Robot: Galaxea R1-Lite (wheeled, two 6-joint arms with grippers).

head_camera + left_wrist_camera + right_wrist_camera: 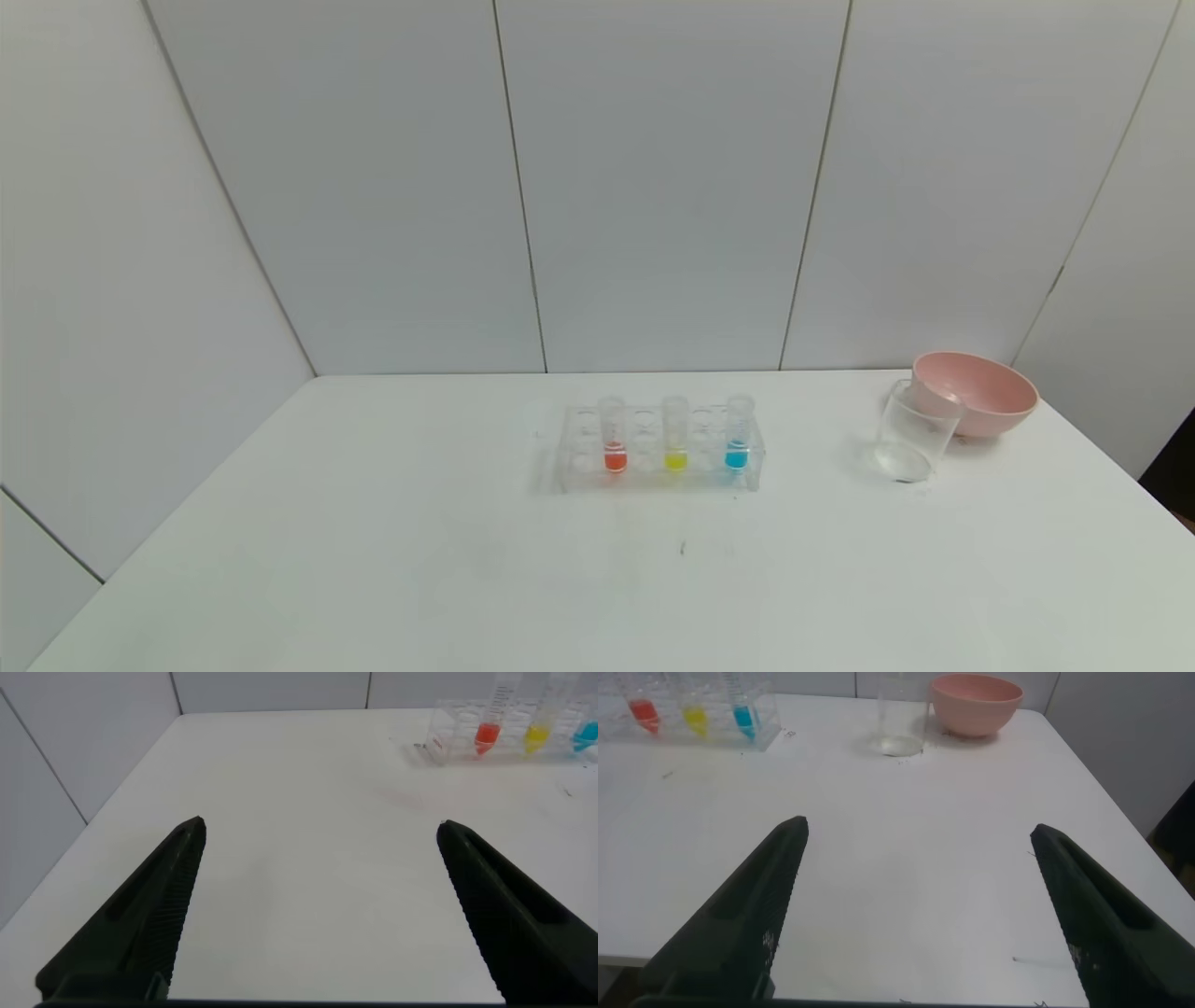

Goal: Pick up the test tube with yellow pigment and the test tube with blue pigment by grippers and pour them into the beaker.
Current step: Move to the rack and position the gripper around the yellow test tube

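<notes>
The test tube with yellow pigment (675, 434) stands upright in the middle of a clear rack (574, 457), with the test tube with blue pigment (738, 432) to its right. The empty beaker (913, 431) stands further right on the white table. Neither arm shows in the head view. In the left wrist view my left gripper (320, 826) is open over bare table near the front left, far from the yellow tube (536, 735) and the blue tube (586, 735). My right gripper (918, 828) is open over the front right of the table, with the beaker (899, 719) well beyond it.
A third tube with orange liquid (613, 435) stands at the rack's left end. A pink bowl (977, 392) sits just behind the beaker, touching or nearly touching it. White wall panels close the table at the back and left. The table's right edge (1120, 471) drops off near the bowl.
</notes>
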